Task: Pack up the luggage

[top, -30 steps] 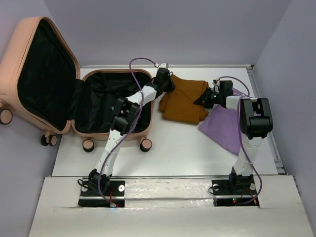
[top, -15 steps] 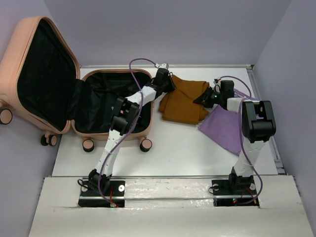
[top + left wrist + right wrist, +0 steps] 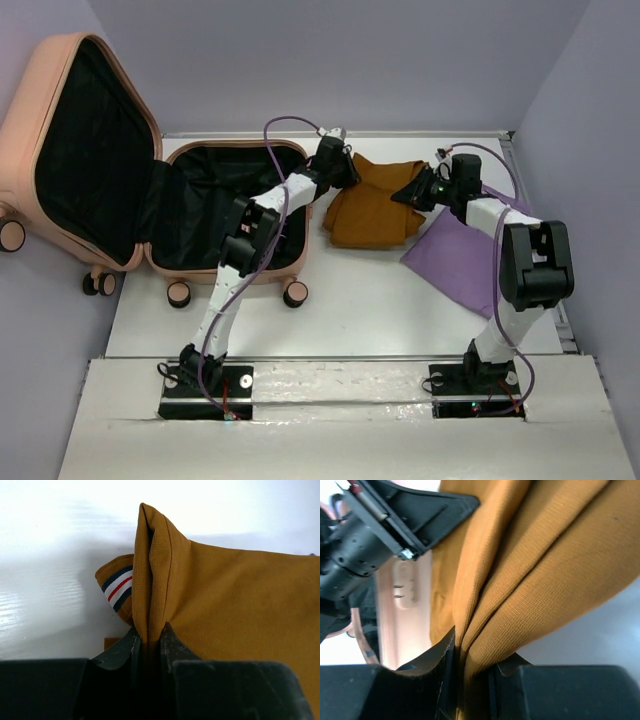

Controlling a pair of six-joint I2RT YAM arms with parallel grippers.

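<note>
Left tool (image 3: 148, 635) and right tool (image 3: 470, 645) each pinch shut on a fold of the mustard cloth (image 3: 375, 205). The open peach suitcase (image 3: 20, 150) sits at its nine o'clock. Likely next: let go together and leave it on the table.

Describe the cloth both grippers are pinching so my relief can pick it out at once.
Start at the open peach-pink suitcase on the left; the cloth lies just right of it. It is mustard-brown, pinched at opposite ends by the left gripper and right gripper. Its purple neighbour lies ungripped, and only the brown one shows a striped tag.
</note>
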